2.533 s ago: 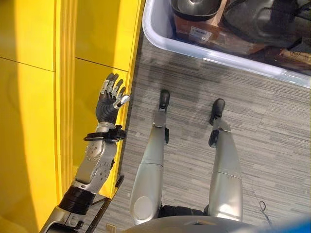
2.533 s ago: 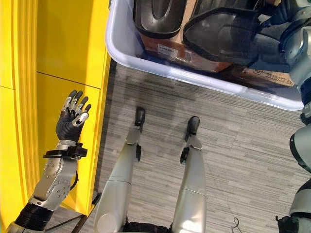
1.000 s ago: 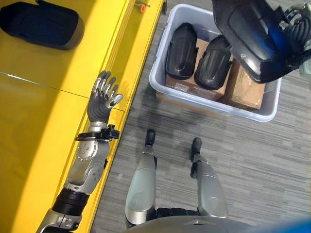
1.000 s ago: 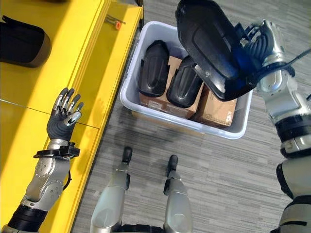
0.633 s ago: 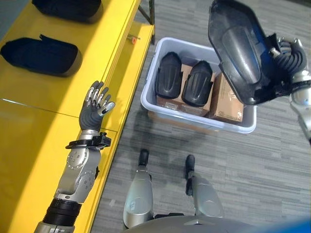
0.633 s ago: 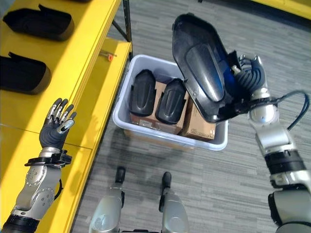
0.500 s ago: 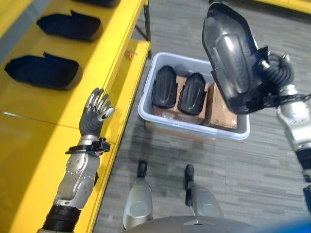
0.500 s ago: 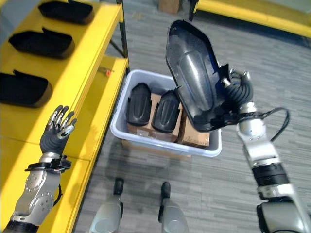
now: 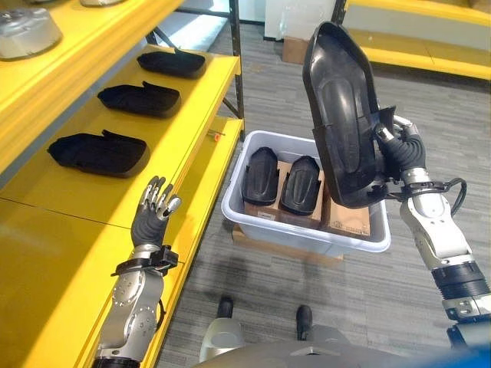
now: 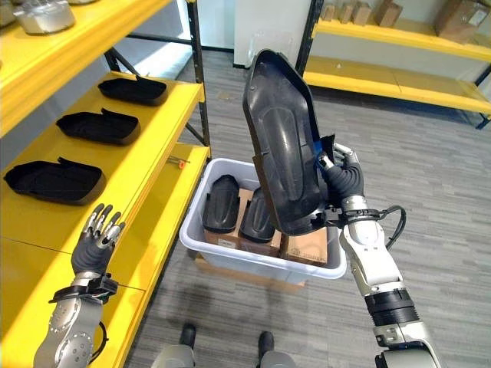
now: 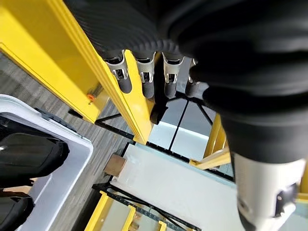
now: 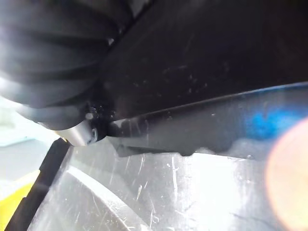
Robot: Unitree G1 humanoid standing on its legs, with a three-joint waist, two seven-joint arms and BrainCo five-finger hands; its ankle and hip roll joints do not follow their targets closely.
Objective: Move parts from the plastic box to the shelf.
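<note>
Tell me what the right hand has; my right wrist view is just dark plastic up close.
Observer: The right hand grips a large black part, held upright above the plastic box.
Operator: Anything left in the box?
Observer: Two black parts on cardboard boxes.
Operator: Shelf occupied?
Observer: Three black parts lie in a row on the yellow shelf.
Operator: Left hand?
Observer: The left hand is open, over the shelf's front edge.

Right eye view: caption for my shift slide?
Right hand lifts a black part above the plastic box, beside the yellow shelf.
</note>
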